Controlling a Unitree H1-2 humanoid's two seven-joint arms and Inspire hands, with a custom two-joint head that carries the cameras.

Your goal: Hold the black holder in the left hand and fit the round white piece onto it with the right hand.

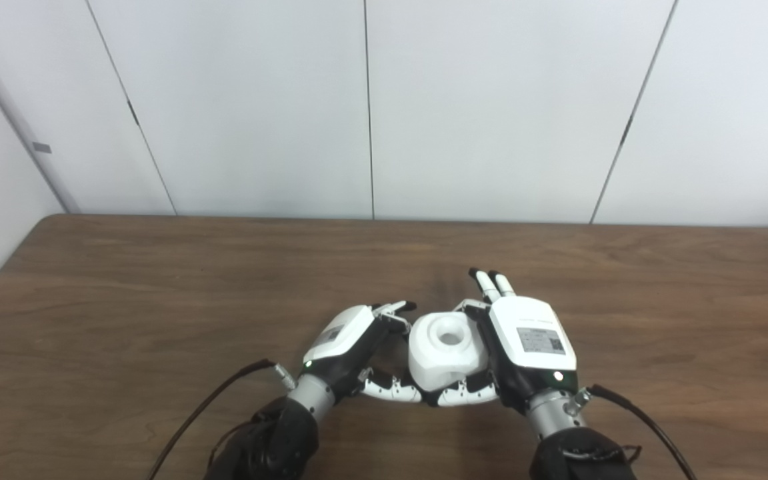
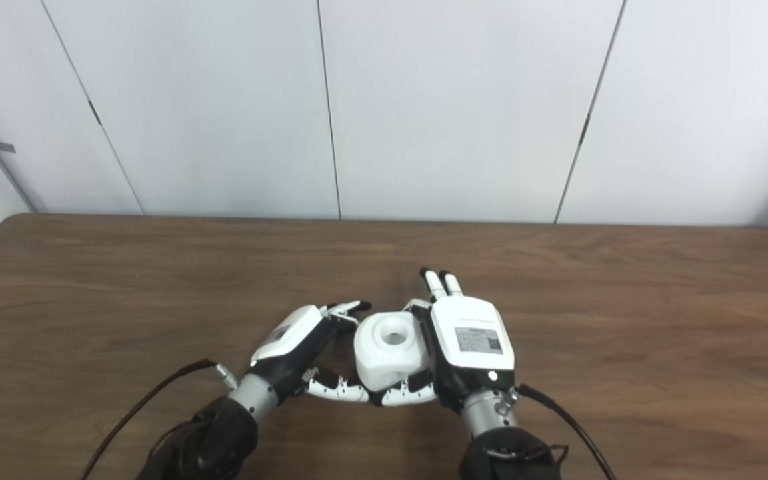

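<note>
1. A brown wooden surface (image 1: pixel 157 300) carries the scene, with both arms reaching in from its near edge toward the round white piece (image 1: pixel 447 357) just in front of them.
2. The right hand (image 1: pixel 524 343) clasps the round white piece from that piece's right side, some fingers (image 1: pixel 494 285) pointing straight past it toward the wall, others and the thumb curled round it.
3. The left hand (image 1: pixel 351 350) sits on the piece's left, fingers bent toward it; whether it grips anything cannot be told, since the black holder is not clearly visible and is probably hidden under the piece.
4. The round white piece, centre hole (image 1: pixel 451 338) facing up, is held between the two hands, low over the surface.
5. To do this step well, judging from here: keep the left hand steady, keep the piece level with its hole upright, press straight down, and let go only once it seats.
</note>
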